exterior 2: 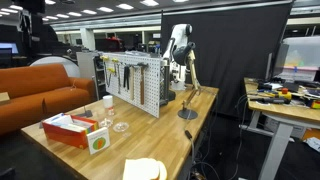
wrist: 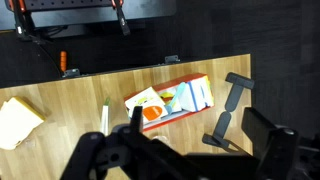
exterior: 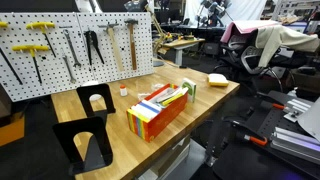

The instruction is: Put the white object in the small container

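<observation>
The white object (exterior: 124, 91), tiny with a red end, stands on the wooden table (exterior: 110, 125) between the pegboard and the multicoloured box (exterior: 160, 110). I cannot pick it out for sure in the wrist view. The box also shows in an exterior view (exterior 2: 70, 128) and in the wrist view (wrist: 170, 103), open-topped with cards in it. A separate small container can be made out. My gripper (wrist: 200, 150) hangs high above the table, with its dark fingers spread wide and empty. The arm (exterior 2: 180, 48) stands at the table's far end.
A pale yellow sponge-like block (exterior: 217, 79) (wrist: 18, 120) lies near a table corner. Two black stands (exterior: 95, 97) (exterior: 85, 140) (wrist: 230, 110) sit beside the box. A pegboard with hanging tools (exterior: 70, 45) borders one table edge. Chairs and clutter stand beyond the table.
</observation>
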`<state>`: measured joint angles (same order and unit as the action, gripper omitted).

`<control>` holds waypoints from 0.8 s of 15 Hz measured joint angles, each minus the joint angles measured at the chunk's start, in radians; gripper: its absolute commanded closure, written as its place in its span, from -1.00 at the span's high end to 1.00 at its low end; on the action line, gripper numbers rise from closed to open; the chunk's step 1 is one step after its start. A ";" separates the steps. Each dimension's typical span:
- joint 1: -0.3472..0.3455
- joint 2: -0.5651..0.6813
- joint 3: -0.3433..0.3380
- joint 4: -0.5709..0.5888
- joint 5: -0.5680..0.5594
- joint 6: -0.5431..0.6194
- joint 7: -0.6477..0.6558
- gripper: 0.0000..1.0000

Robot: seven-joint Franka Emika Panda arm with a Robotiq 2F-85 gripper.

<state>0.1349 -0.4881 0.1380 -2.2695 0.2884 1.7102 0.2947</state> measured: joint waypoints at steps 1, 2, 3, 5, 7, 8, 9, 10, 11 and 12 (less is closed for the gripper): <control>0.000 0.000 0.000 0.000 0.000 0.000 0.000 1.00; 0.000 0.000 0.000 0.000 0.000 0.000 0.000 1.00; 0.000 0.000 0.000 0.000 0.000 0.000 0.000 1.00; 0.000 0.000 0.000 0.000 0.000 0.000 0.000 1.00; 0.000 0.000 0.003 -0.001 -0.002 0.000 0.000 1.00; 0.000 0.000 0.004 -0.001 -0.005 0.001 0.000 1.00; 0.000 0.001 0.007 -0.002 -0.009 0.001 0.000 1.00; -0.001 0.003 0.008 -0.004 -0.011 0.001 0.000 1.00; -0.002 0.006 0.009 -0.007 -0.013 0.002 0.000 1.00; -0.003 0.011 0.010 -0.011 -0.017 0.003 0.000 1.00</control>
<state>0.1321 -0.4769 0.1478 -2.2801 0.2710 1.7133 0.2947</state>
